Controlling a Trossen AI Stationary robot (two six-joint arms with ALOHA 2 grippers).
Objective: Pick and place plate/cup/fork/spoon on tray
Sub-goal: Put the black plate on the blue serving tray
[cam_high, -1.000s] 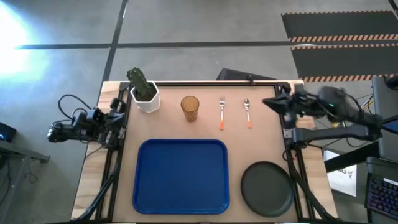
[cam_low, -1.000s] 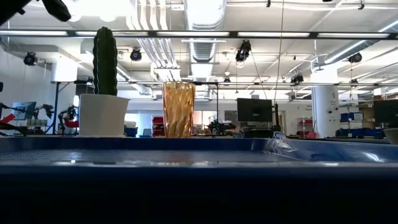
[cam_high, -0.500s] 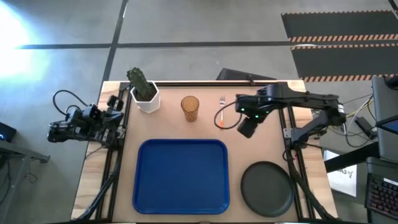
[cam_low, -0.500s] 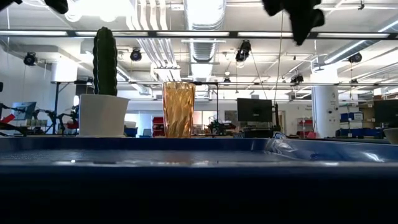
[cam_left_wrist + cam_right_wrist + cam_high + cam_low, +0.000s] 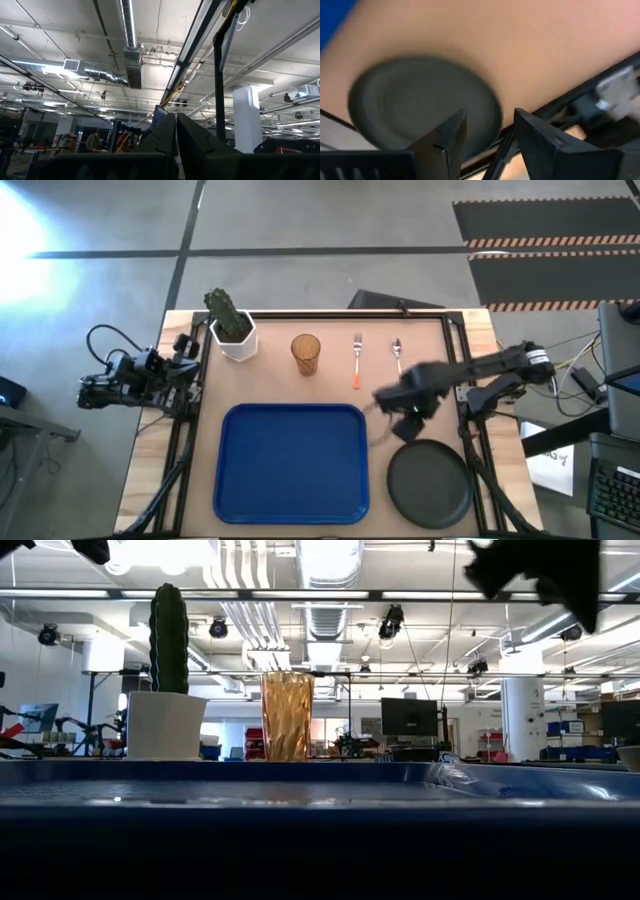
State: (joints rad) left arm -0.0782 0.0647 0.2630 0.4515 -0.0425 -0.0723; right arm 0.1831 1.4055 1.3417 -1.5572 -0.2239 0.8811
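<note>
Right claw (image 5: 404, 423) open above plate (image 5: 430, 483)

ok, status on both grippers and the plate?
Right gripper open, above the table beside the plate. Left gripper shut, parked off the table's left edge. Plate on table, tray bare, nothing between.

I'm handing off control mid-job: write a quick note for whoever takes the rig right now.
Right end effector: open, empty, in the air between the fork and spoon and the plate, aimed at the plate.
Left end effector: shut, parked off the table's left edge.
Tray: nothing on it.
Plate: on the table right of the tray.
Cup, fork, spoon: in a row along the far edge, beside a potted cactus.
Done: nothing placed. Left: all four items.
</note>
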